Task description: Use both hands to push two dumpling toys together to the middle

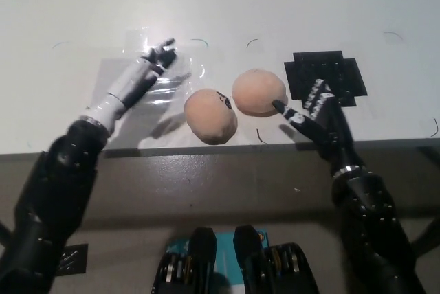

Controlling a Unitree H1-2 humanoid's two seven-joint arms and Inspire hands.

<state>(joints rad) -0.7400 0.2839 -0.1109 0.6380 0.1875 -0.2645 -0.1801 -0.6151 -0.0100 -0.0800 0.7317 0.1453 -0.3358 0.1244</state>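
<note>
Two tan dumpling toys lie close together near the front edge of the white table. The left dumpling sits slightly nearer the edge, and the right dumpling lies just behind and right of it, almost touching. My left hand is off to the left over a shiny clear sheet, well apart from the toys, fingers extended. My right hand is just right of the right dumpling, fingers spread, one fingertip close to the toy.
A black cross-shaped mat lies right of the dumplings, partly under my right hand. The table's front edge runs just below the toys. Thin pen marks dot the tabletop.
</note>
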